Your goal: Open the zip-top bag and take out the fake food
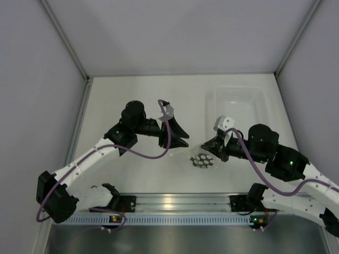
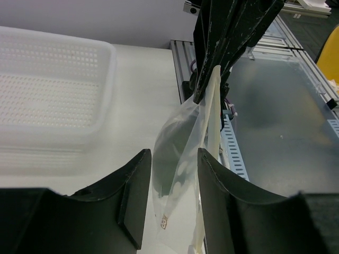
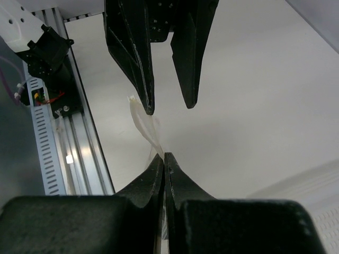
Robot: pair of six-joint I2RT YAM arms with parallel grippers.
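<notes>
Two grippers meet just nearside of the tray [image 1: 238, 98]: the right gripper [image 3: 164, 156] clamps one lip of the zip-top bag [image 2: 197, 124] to hang it, while the left gripper [image 2: 174, 156] straddles it, jaws apart, seemingly seeking the opposite lip, with the fake food [image 2: 170, 140] apparently inside.

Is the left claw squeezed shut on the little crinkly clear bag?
No, the left gripper is open, its fingers apart, with the crinkly clear spotted zip-top bag hanging between them.
</notes>
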